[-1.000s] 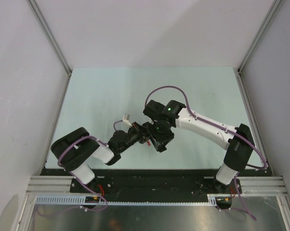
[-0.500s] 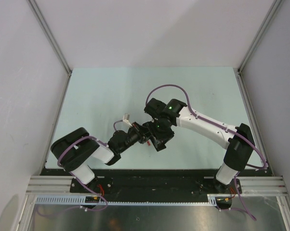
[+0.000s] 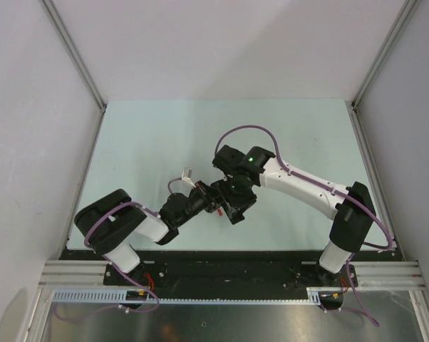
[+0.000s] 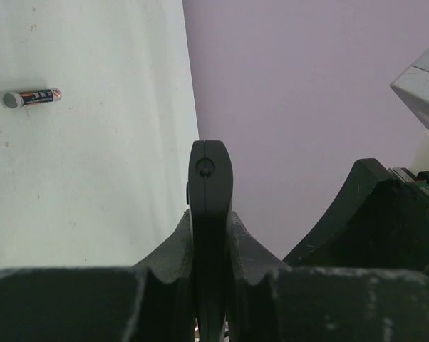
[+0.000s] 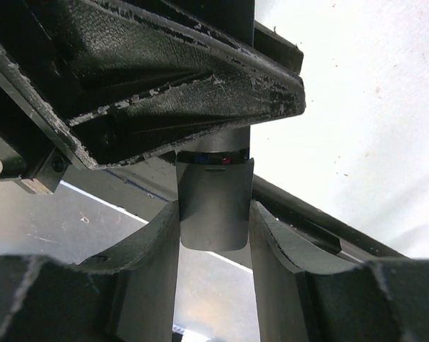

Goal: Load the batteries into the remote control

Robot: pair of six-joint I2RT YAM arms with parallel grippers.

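Observation:
The remote control is a slim black bar, seen edge-on in the left wrist view and standing up between the fingers of my left gripper, which is shut on its broad faces. In the right wrist view its flat dark-grey end sits between the fingers of my right gripper, which touch both its edges; small blue and red spots show just above that end. One battery, dark with an orange band, lies on the table to the left. From above, both grippers meet over the near middle of the table.
The pale green table is walled by white panels, with a metal rail along the near edge. A small white piece is fixed to the left arm. The right arm's black body stands close on the right in the left wrist view.

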